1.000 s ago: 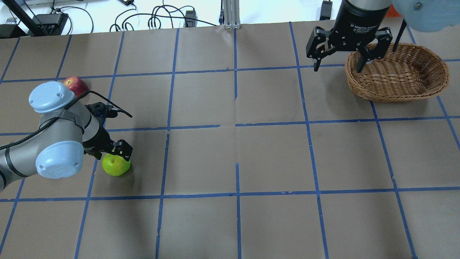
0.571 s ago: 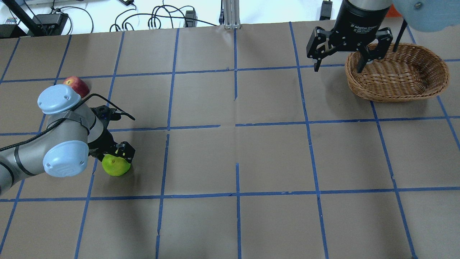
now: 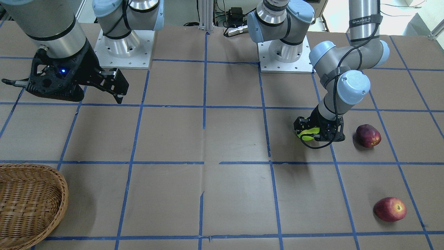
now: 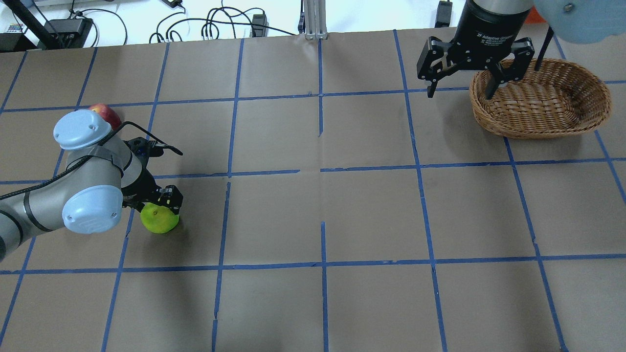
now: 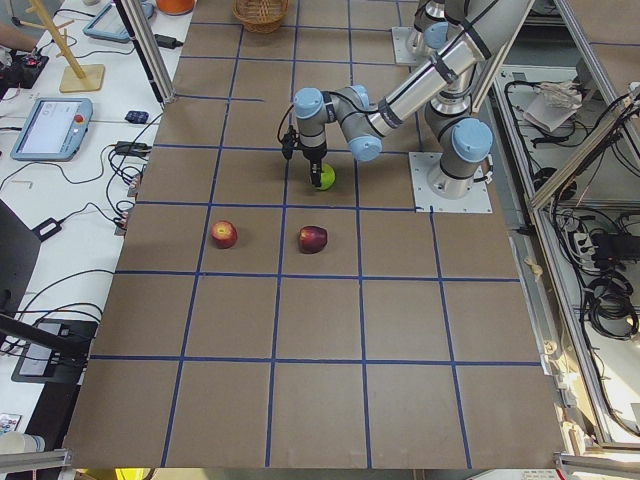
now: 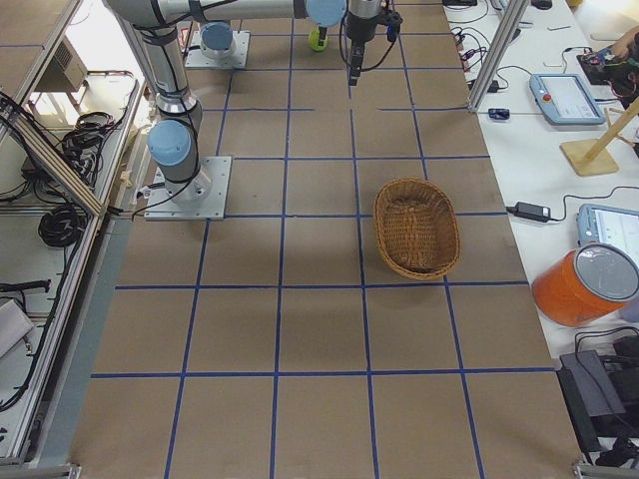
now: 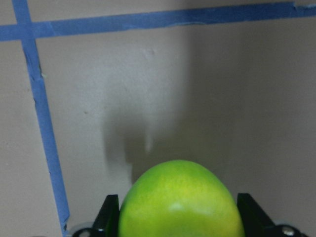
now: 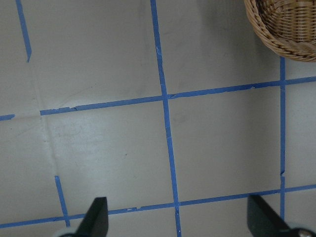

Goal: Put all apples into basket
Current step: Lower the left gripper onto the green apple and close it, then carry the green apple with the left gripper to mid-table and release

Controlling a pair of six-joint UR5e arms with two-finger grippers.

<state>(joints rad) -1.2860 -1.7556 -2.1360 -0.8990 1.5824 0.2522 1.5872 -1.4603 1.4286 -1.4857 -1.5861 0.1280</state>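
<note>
Grip just closed on the yellow-green apple, judging by a small shift over the last second: now sitting a touch farther up the overhead view than a second ago, with the left arm drawn along with it. Clamped between the fingers of the left end effector, a soft shadow thrown on the tabletop ahead of it in the wrist view, but not lifted yet. Grasp stage likely done; carry across to the wicker basket next, well apart at the far right corner. Right end effector unmoved, spread wide and empty, hanging just beside the basket's rim. Still out on the tabletop: dark maroon apple just beside the left arm, lighter red apple farther out. Nothing in the basket yet.
</note>
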